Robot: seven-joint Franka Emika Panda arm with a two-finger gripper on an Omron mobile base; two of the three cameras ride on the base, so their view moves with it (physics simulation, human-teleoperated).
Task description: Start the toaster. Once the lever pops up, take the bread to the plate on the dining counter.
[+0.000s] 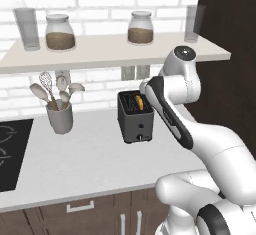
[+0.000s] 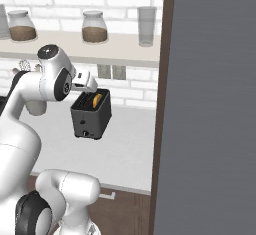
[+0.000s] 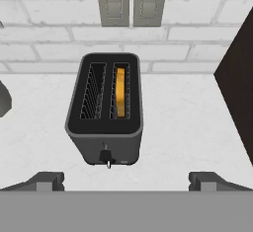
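You will find no readable text, label, brand, number or sign anywhere here, neither on the appliances nor on the shelf jars.

Matt dark grey toaster (image 3: 105, 122) stands on a smooth, faintly speckled white stone-like counter (image 3: 183, 127).

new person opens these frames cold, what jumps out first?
Probably the dark toaster on the white counter against the brick wall, with the orange-edged bread sitting down in its right slot as the hand view shows it. Next, the big white arm bent over it, its claw open just short of the toaster's front. Then the shelf above with two jars and two glasses, and the utensil crock left of the toaster.
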